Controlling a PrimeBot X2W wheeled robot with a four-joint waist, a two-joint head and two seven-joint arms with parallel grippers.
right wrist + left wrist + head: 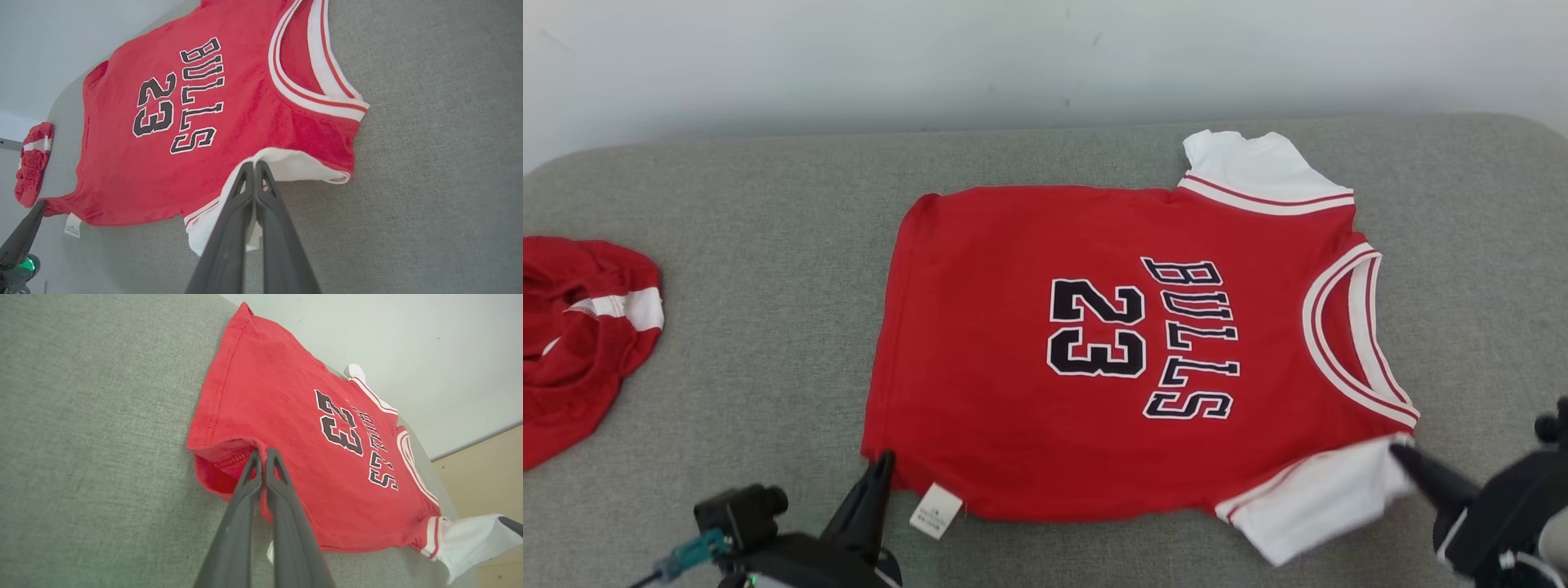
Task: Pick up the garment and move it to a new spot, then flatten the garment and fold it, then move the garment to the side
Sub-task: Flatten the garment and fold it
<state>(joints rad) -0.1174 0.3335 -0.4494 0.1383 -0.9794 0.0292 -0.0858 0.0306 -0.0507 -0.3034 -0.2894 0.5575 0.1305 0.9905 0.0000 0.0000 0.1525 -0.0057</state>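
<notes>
The garment (1094, 343) is a red jersey with white sleeves and black "BULLS 23" print, spread flat on the grey cushion, neck toward the right. My left gripper (882, 461) is shut on the jersey's near hem corner (229, 451), which lifts a little off the cushion in the left wrist view. My right gripper (1401, 452) is shut on the near white sleeve (286, 163), its fingers (253, 192) pinching the sleeve's edge. A white care tag (936, 510) hangs from the hem beside the left gripper.
A second red and white garment (580, 335) lies bunched at the cushion's left end. The grey cushion (768, 286) runs back to a pale wall (1045, 57). Bare cushion lies between the two garments and to the right of the jersey's neck.
</notes>
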